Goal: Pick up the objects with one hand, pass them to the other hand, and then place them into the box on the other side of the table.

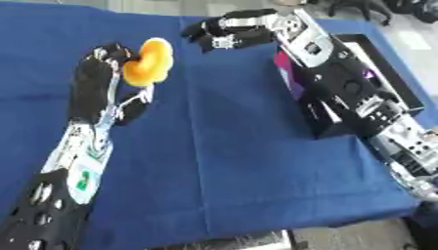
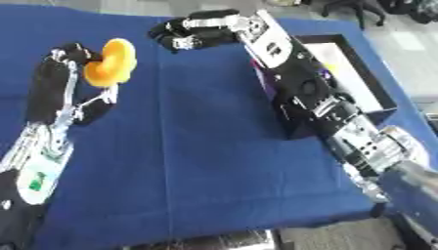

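My left hand (image 1: 96, 80) is raised over the left part of the blue table and is shut on an orange-yellow object (image 1: 147, 62), which shows between its fingertips and thumb. My right hand (image 1: 224, 31) reaches in from the right and hangs a short way to the right of the object, apart from it, with its fingers relaxed and nothing in them. A black box (image 2: 369, 83) with a white inside stands at the table's right side, partly hidden under my right arm.
The blue cloth (image 1: 231, 161) covers the table down to its near edge. Something purple (image 1: 289, 78) shows at the box's left wall. Grey floor lies beyond the right edge.
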Action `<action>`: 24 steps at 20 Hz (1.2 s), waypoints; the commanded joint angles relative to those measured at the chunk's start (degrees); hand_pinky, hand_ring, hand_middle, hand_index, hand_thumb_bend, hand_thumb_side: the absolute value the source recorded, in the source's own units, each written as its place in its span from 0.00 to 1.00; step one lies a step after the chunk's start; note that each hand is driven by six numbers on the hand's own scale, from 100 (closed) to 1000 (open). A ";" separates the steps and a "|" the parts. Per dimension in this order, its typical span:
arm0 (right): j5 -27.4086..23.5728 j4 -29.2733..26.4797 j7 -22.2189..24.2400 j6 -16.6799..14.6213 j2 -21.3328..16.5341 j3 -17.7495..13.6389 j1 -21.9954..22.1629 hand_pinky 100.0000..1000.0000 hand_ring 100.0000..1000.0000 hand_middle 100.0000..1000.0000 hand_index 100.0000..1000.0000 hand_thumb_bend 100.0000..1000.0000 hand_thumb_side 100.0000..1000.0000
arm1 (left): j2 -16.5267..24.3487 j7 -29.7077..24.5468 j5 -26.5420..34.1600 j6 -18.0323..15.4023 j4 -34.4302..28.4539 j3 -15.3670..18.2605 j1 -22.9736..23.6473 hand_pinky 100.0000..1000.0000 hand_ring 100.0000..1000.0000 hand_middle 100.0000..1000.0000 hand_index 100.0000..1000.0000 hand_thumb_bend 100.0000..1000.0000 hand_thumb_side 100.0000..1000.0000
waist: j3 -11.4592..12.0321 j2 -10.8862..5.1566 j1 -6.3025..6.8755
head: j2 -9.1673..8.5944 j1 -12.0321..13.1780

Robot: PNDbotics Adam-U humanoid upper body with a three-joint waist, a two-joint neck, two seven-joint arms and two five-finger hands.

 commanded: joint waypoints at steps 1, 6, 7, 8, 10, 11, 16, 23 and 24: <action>0.01 -1.16 3.22 -2.83 -1.95 0.05 -1.06 0.85 1.00 1.00 1.00 0.00 0.89 | -1.11 0.53 -0.94 -0.08 -0.44 -0.04 -1.44 0.64 0.50 0.39 0.47 0.00 0.00 | 0.00 -0.12 -0.64 | -0.11 -0.42; 0.48 -0.93 3.22 -2.74 -1.79 0.69 -1.36 0.85 1.00 1.00 1.00 0.00 0.92 | -1.59 0.79 -2.31 -0.20 -0.86 -0.43 -1.63 0.64 0.50 0.39 0.47 0.00 0.00 | 0.27 -0.06 -0.73 | -0.11 -0.22; 0.59 -0.89 3.22 -2.71 -1.76 0.84 -1.44 0.85 1.00 1.00 1.00 0.00 0.92 | -1.60 0.89 -2.57 0.03 -0.96 -0.43 -1.60 0.63 0.49 0.39 0.47 0.00 0.00 | 0.37 -0.01 -0.70 | -0.11 0.08; 0.71 -0.87 3.22 -2.72 -1.74 0.91 -1.54 0.85 1.00 1.00 1.00 0.00 0.91 | -1.63 0.97 -2.89 0.35 -1.03 -0.46 -1.57 0.63 0.49 0.39 0.47 0.00 0.00 | 0.47 0.05 -0.64 | -0.11 0.43; 0.97 -0.84 3.22 -2.74 -1.78 0.91 -1.69 0.85 1.00 1.00 1.00 0.00 0.91 | -1.68 1.15 -3.44 0.97 -1.23 -0.54 -1.53 0.63 0.49 0.39 0.46 0.00 0.00 | 0.62 0.21 -0.48 | -0.11 0.99; 1.16 -0.75 3.22 -2.67 -1.82 0.86 -1.75 0.85 1.00 1.00 1.00 0.00 0.92 | -1.68 1.24 -3.70 1.29 -1.35 -0.59 -1.51 0.63 0.49 0.39 0.46 0.00 0.00 | 0.68 0.30 -0.40 | -0.11 1.25; 2.44 -0.09 3.22 -1.52 -1.76 0.56 -2.18 0.84 1.00 1.00 1.00 0.00 0.95 | -1.66 1.49 -5.30 2.84 -2.29 -1.00 -1.54 0.63 0.49 0.39 0.46 0.00 0.00 | 1.08 0.72 -0.03 | -0.11 2.52; 2.52 -0.11 3.22 -0.92 -1.74 1.18 -2.37 0.83 1.00 1.00 1.00 0.00 1.00 | -1.81 1.42 -7.17 4.44 -3.12 -1.19 -1.55 0.63 0.49 0.39 0.46 0.00 0.00 | 1.64 0.73 0.05 | -0.11 2.01; 2.37 -0.23 3.22 -0.96 -1.80 1.35 -2.42 0.83 1.00 1.00 1.00 0.00 1.00 | -1.84 1.41 -7.52 4.62 -3.15 -1.15 -1.58 0.63 0.49 0.39 0.46 0.00 0.00 | 1.67 0.73 0.03 | -0.11 1.89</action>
